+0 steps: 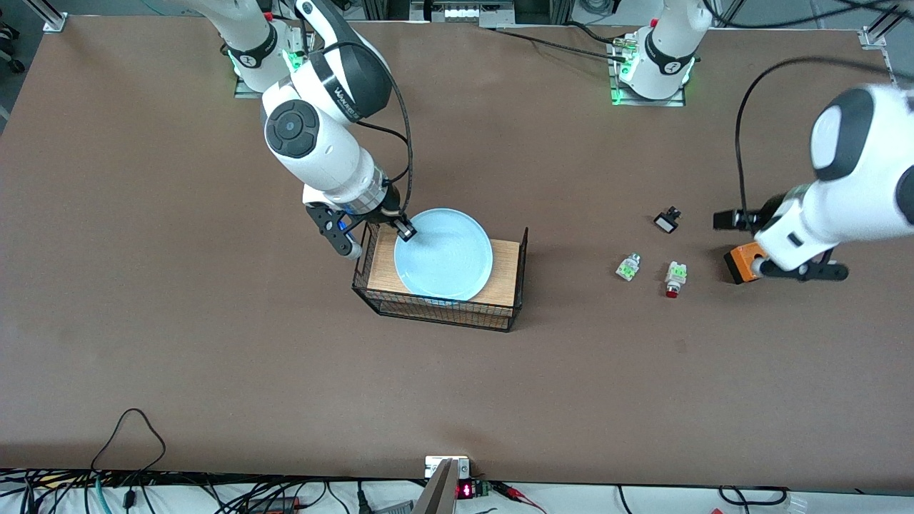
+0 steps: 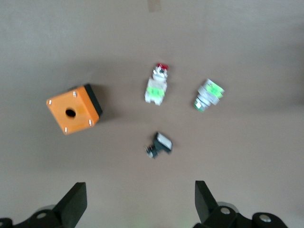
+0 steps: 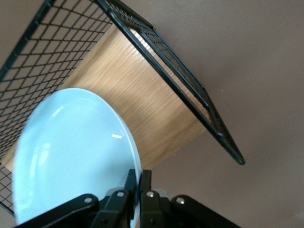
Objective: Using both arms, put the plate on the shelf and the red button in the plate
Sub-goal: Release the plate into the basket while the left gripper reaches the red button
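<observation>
The pale blue plate [image 1: 443, 253] [image 3: 71, 152] lies inside a black wire basket [image 1: 439, 314] over its wooden floor. My right gripper [image 1: 403, 230] [image 3: 140, 178] is shut on the plate's rim at the edge toward the robots' bases. The red button [image 1: 675, 278] [image 2: 156, 85], whitish with a green patch and a red cap, lies on the table toward the left arm's end. My left gripper [image 1: 740, 244] [image 2: 141, 199] hangs open over the table beside it, nothing between its fingers.
Beside the red button lie a white-green part without a red cap [image 1: 628, 267] [image 2: 208, 95] and a small black part [image 1: 667, 220] [image 2: 160, 144]. An orange box with a round hole [image 1: 742, 260] [image 2: 73, 109] sits partly under the left hand. The basket's wire walls [image 3: 180, 76] rise around the plate.
</observation>
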Tool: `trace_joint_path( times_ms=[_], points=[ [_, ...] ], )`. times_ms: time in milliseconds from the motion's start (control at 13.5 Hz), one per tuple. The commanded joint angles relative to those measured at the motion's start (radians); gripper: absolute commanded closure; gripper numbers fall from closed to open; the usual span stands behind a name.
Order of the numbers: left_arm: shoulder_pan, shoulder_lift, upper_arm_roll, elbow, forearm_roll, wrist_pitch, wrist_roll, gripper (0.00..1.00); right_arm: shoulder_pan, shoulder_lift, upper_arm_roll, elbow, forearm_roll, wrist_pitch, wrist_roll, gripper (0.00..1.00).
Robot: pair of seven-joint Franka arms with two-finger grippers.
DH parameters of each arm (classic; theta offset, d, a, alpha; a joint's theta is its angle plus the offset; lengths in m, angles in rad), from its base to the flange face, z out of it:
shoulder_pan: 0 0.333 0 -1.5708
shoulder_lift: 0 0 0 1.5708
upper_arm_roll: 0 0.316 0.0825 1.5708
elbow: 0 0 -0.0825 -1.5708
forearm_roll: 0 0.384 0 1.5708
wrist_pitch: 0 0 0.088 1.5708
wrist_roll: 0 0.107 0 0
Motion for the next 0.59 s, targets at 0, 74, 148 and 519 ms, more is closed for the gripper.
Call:
trace_joint_path(
  times_ms=[0,74,148,519],
  points=[
    [0.023,0.133,-0.004,0.009,0.031,0.108,0.095,0.0,-0.002,-0.002,-0.008,0.028,-0.035,-0.009,-0.004,0.0],
    [0.023,0.17,-0.005,-0.011,0.029,0.151,0.1,0.0,-0.008,-0.008,-0.011,0.028,-0.035,-0.013,-0.004,0.0],
    [0.023,0.188,-0.005,-0.047,0.032,0.216,0.106,0.0,-0.01,-0.014,-0.02,0.028,-0.036,-0.013,-0.004,0.0],
    [0.011,0.24,-0.007,-0.213,0.035,0.582,0.146,0.0,-0.019,-0.1,-0.054,0.054,-0.044,-0.132,-0.07,0.0]
  ],
)
